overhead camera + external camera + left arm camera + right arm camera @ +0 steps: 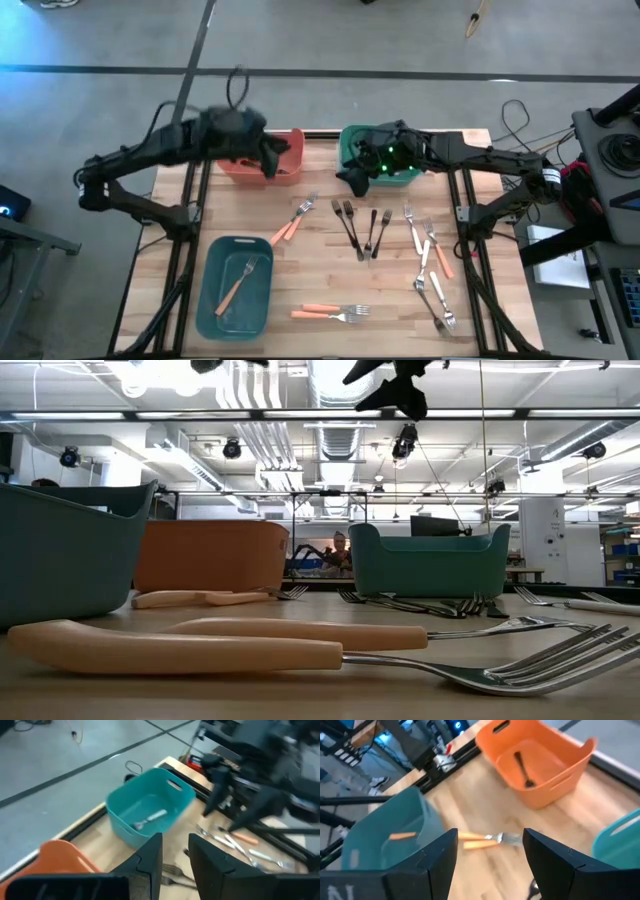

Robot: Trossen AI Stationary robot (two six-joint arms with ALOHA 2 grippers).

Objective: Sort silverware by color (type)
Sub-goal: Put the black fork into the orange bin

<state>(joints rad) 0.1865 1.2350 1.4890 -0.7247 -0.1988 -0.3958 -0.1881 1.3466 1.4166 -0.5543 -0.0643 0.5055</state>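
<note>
Hovering at the orange bin's right edge, upper centre of the high view, the left gripper is narrowly parted and empty. The black forks lie below and right of it, handles mostly pointing down-frame. The right gripper, wide and empty, hangs nearer them.

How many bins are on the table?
3: orange bin and green bin side by side at the table top edge in the high view, teal bin lower left. None look hidden.
</note>
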